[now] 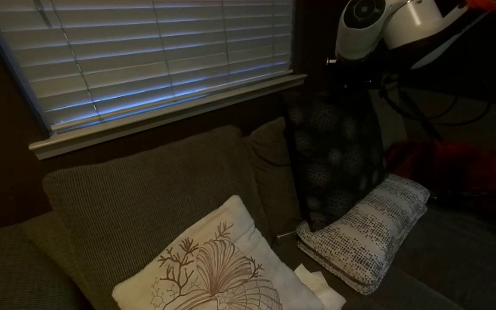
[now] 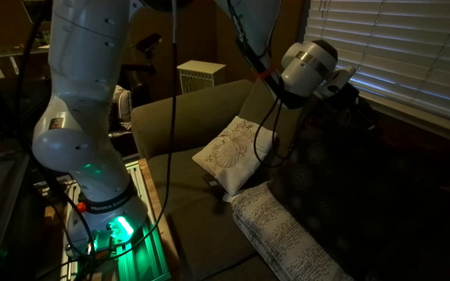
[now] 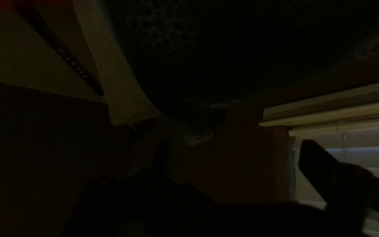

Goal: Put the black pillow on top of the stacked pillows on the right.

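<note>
The black pillow stands steeply tilted on the stacked pillows, its lower edge resting on them and its back toward the sofa back. In an exterior view it is very dark, beside the light patterned stacked pillows. In the wrist view the black pillow fills the top, with one corner hanging toward the jaws. My gripper is open, its two dark fingers wide apart with nothing between them. The gripper also shows dark at the pillow's top in an exterior view; contact there cannot be told.
A white cushion with coral and shell embroidery lies on the sofa. The window sill and blinds are close behind the arm. Red cloth lies beyond the stack. A dark remote lies by the white cushion.
</note>
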Action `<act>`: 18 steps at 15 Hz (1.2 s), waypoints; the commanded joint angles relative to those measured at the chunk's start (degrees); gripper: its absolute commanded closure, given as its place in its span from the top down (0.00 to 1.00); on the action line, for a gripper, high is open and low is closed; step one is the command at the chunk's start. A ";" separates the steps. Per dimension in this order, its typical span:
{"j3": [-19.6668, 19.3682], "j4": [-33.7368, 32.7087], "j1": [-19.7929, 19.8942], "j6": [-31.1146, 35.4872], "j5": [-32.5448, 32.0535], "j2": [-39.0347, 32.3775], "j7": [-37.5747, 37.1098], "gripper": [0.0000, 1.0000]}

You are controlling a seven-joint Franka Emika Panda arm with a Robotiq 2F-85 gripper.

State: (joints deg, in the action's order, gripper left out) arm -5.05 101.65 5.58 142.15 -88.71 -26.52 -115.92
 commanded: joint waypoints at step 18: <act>0.51 27.88 -0.16 1.88 35.95 33.26 48.97 1.00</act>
State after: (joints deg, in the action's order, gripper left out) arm -4.91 125.55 6.31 147.19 -59.23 1.96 -72.42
